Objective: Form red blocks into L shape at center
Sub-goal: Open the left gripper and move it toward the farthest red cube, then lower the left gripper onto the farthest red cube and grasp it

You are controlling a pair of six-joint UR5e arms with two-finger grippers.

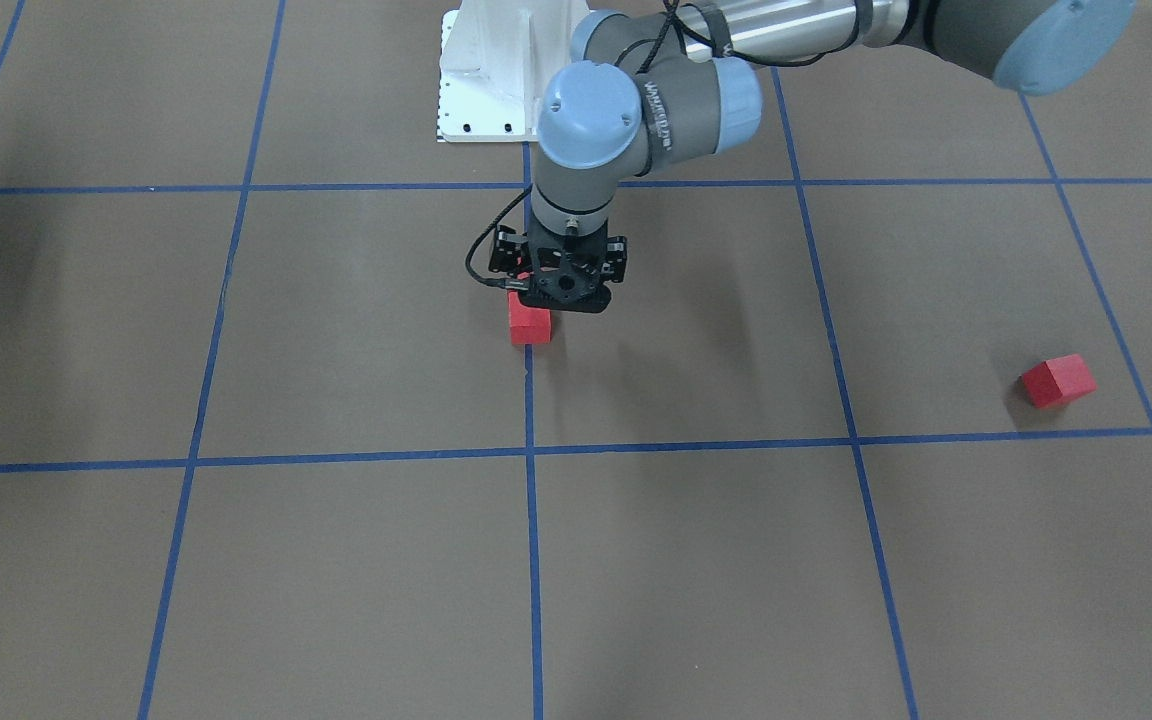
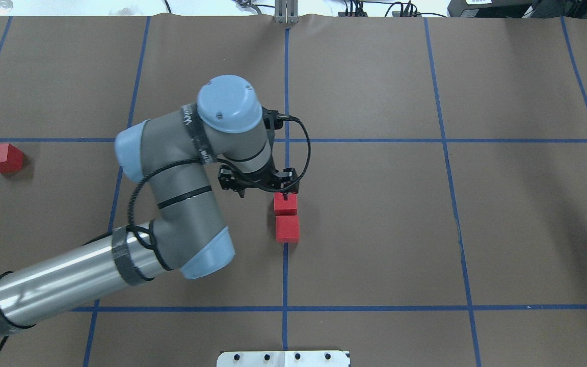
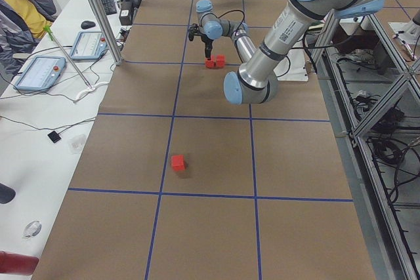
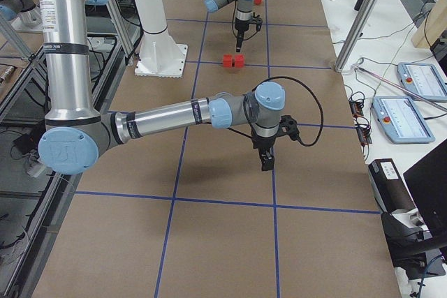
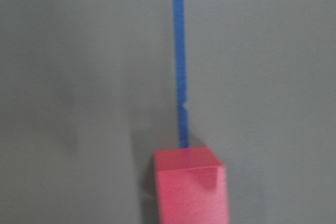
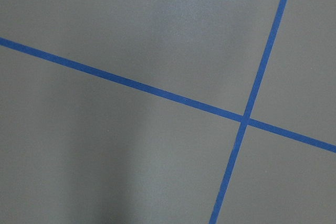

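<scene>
Left gripper over center pair

It is hovering just above, seemingly clear of, the farther of two red blocks sitting side by side on the tape line. Finger spread is wide. Third block is lying well apart. The right gripper: wide open.

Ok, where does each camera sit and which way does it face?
Front: across the table, facing robot; left gripper.
Overhead: behind robot, looking down; left arm.
Left: table end; left arm, operator.
Right: opposite end; right gripper near, left arm far.
Left wrist: down at a red block; no fingers.
Right wrist: a tape cross.
Front and overhead share the stray block.
</scene>
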